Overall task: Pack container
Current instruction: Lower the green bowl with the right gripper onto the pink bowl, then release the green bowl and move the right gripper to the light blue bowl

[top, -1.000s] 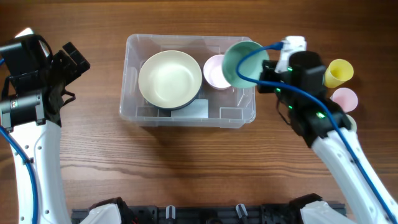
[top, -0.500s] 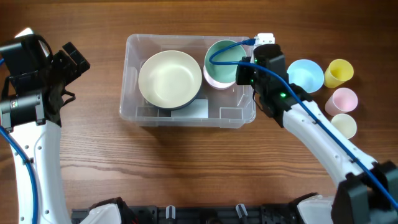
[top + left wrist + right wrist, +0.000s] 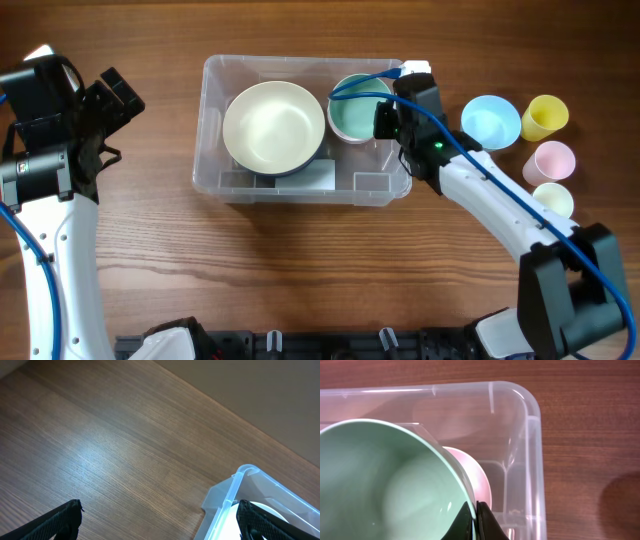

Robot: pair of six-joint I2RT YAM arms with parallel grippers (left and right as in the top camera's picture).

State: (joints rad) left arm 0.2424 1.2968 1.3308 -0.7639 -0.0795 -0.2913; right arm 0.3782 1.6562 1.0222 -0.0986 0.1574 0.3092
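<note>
Right tool (image 3: pixel 474 519) pinches green bowl (image 3: pixel 390 485) at its rim in the container (image 3: pixel 534 435); left tool (image 3: pixel 159 510) spread wide; label (image 3: pixel 318 178) unreadable.

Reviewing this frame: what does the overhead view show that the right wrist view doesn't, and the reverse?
Overhead only: the large cream bowl, the light blue bowl, the yellow cup, pink cup and cream cup, and the open left gripper.
Right wrist only: the right gripper shut on the mint green bowl at its rim, a pink bowl showing beneath it.
Both: the clear plastic rectangular container, the green bowl inside it, and the wooden table.
</note>
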